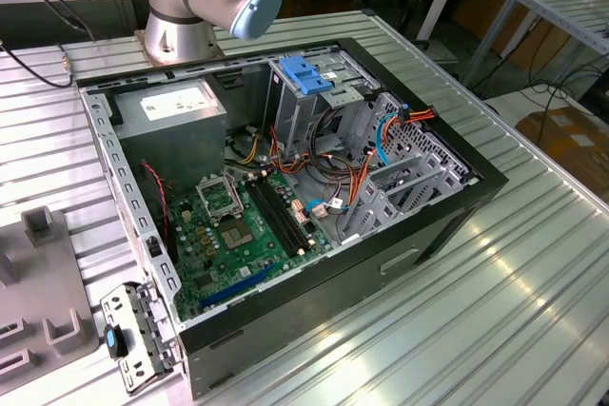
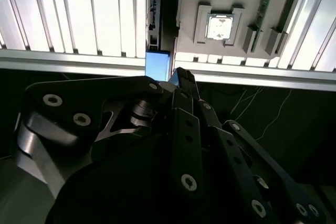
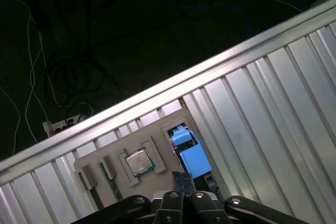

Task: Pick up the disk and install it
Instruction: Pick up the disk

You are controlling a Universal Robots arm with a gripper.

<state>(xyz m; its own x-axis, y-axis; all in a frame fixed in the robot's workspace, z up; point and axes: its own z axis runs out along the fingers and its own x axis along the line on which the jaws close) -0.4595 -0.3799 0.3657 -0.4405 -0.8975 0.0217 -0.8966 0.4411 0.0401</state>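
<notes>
Grey holder tray point(image 3: 157, 182) on ribbed counter point(image 3: 273, 103): 1 processor chip point(image 3: 138, 162) in its recess, 1 disk point(image 3: 190, 156) standing in the neighbouring slot, blue rail uppermost, just beyond tool point(image 3: 182, 174), pinched closed, empty.

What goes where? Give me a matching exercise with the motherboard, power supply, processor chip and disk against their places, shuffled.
1 motherboard
2 power supply
3 processor chip
4 disk

A in a grey tray recess
B flat on the computer case floor
C case corner by the arm base
D on edge in a tray slot near the gripper

Pairs: 1-B, 2-C, 3-A, 4-D
</notes>
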